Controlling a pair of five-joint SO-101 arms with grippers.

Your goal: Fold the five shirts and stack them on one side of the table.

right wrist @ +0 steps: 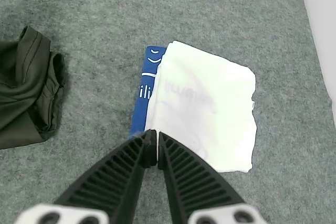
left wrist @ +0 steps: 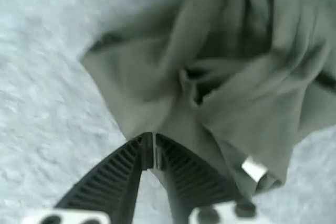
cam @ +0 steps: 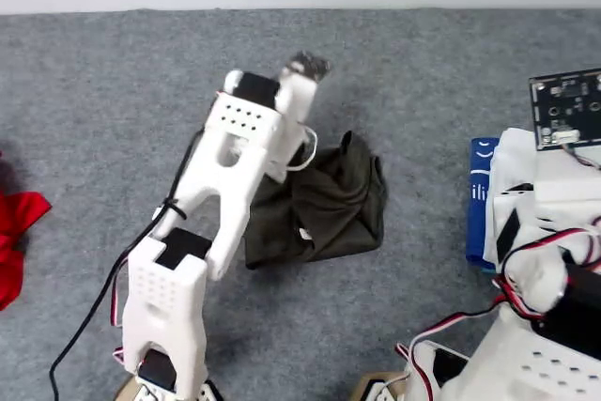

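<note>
Closest to the arm bases, the right gripper (right wrist: 152, 135) hangs with its jaws closed on nothing, above the near edge of a small stack at the right side of the table (cam: 451, 72). The stack is a folded white shirt (right wrist: 205, 106) lying on a folded blue shirt (right wrist: 143, 95), whose edge pokes out on the side facing the table's middle.

Farther in, at the middle of the grey felt surface, a dark green shirt (cam: 329, 204) lies in a loose, rumpled bundle, partly doubled over but not yet a neat fold. The left arm stretches over its left part. The left gripper (left wrist: 148, 139) sits low over the cloth with its jaws pressed together. Whether a pinch of fabric is caught between them cannot be told.

A crumpled red shirt (cam: 14, 232) lies at the table's left edge, well apart from everything else.

The step in hand appears to be folding the green shirt. The next move likely calls for taking a firm grip on a loose edge and drawing it flat across the bundle, so the shirt can join the stack.
</note>
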